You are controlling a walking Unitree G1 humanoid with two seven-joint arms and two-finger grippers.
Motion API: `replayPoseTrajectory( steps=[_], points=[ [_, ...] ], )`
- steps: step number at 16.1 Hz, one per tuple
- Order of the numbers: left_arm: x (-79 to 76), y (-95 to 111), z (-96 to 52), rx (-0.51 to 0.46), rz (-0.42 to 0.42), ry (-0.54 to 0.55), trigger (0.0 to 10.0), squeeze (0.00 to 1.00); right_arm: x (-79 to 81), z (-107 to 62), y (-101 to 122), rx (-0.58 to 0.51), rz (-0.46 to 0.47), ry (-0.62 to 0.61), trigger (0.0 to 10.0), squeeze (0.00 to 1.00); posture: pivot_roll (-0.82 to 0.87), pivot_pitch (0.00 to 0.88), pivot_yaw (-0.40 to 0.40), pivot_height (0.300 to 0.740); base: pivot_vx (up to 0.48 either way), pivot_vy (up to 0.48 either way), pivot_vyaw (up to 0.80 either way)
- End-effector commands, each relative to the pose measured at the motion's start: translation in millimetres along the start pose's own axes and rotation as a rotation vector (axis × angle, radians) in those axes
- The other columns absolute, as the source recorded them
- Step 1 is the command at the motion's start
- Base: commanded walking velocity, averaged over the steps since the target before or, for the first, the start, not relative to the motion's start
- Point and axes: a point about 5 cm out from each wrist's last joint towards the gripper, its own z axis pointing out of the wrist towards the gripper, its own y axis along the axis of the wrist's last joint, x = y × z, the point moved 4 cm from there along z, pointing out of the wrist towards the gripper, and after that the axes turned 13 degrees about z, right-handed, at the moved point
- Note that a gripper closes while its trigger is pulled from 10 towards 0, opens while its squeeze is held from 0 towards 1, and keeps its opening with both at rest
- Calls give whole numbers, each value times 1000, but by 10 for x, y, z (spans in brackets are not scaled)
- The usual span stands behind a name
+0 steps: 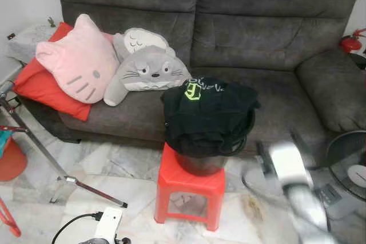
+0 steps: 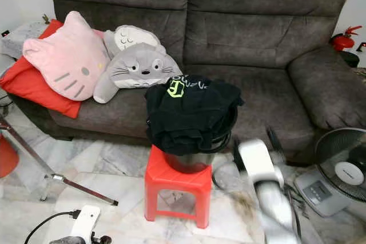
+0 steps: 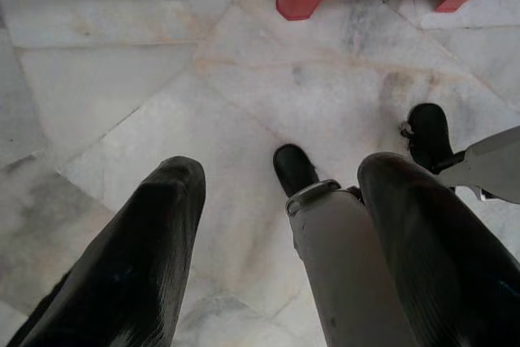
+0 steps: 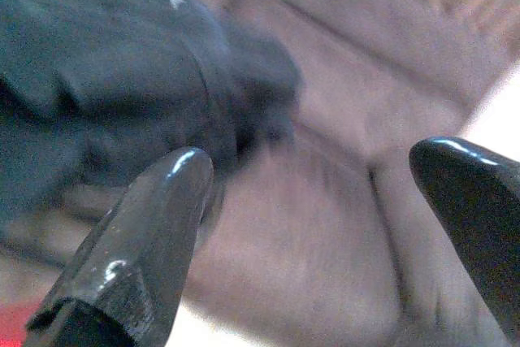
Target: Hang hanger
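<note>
Right arm raised toward the clothes pile, nothing grasped yet.

I see my right gripper (image 4: 325,225) with its two fingers spread wide and nothing between them, pointing at the black garment (image 1: 206,110) that lies heaped over a dark bucket (image 1: 200,164) on the red stool (image 1: 189,190) in front of the grey sofa (image 1: 257,38). In the head views the right arm is blurred, low beside the stool. My left gripper (image 3: 280,241) hangs down over the marble floor (image 3: 122,87), fingers apart and empty. I cannot make out the hanger with certainty; a dark curved edge at the side of the pile may be it. I judge the task has hardly begun: the hanger must be found, taken, carried and hung.
</note>
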Motion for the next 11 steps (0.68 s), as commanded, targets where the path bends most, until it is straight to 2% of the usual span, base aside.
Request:
replayPoseTrajectory(
  steps=[1, 3, 5, 8, 11],
  points=[
    [-21, -46, 0, 21, -6, -2, 10000, 0, 112, 74, 78, -4, -69, 91, 10000, 0, -198, 0, -22, 740, 0, 0, 0],
    [-29, -45, 2, 20, -9, -3, 10000, 0, 190, 144, 146, 0, -152, 165, 10000, 0, -194, 0, -27, 740, 0, 0, 0],
    [-38, -46, 3, 21, -14, -4, 10000, 0, 220, 180, 208, 5, -168, 197, 10000, 0, -191, 0, -29, 740, 0, 0, 0],
    [-55, -67, 2, 27, -15, -12, 10000, 0, 222, 111, 249, 38, -232, 236, 10000, 0, -195, 0, -29, 740, 0, 0, 0],
    [-59, -80, 1, 31, -7, -16, 10000, 0, 207, 92, 171, 82, -277, 253, 10000, 0, -198, 0, -29, 740, 0, 0, 0]
  ],
)
